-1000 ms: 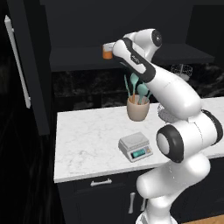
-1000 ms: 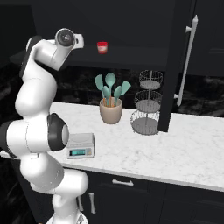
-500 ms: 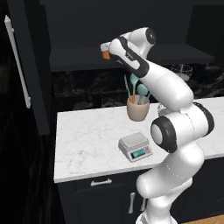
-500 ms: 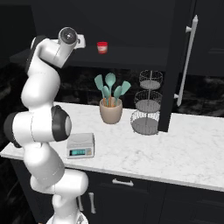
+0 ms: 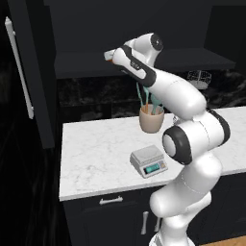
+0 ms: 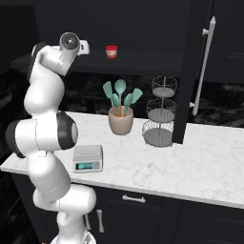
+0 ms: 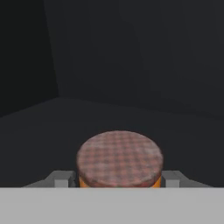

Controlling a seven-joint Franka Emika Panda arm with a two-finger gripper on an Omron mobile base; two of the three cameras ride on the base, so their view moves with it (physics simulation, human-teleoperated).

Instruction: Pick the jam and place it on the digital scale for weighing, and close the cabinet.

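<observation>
The jam [image 7: 119, 159] is sitting at the lower centre of the hand view, on the dark cabinet [image 7: 131, 57] shelf, its checkered lid facing the camera. The gripper [image 7: 118, 178] is closing its fingers against both sides of it. The digital scale [image 5: 149, 161] is resting on the counter [image 5: 96, 158] at mid-frame in the left base view.

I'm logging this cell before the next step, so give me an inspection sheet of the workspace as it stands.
Surface: white marble counter.
Job's things: jam between the fingers inside the cabinet; digital scale on the counter, top plate bare; cabinet door open.
Clutter: utensil crock, wire tiered basket, red-lidded jar on the cabinet shelf.
Grippers: gripper around the jam, a finger on each side.
Cables: nothing seen.
Surroundings: dark backsplash, lower drawers with silver handles.
</observation>
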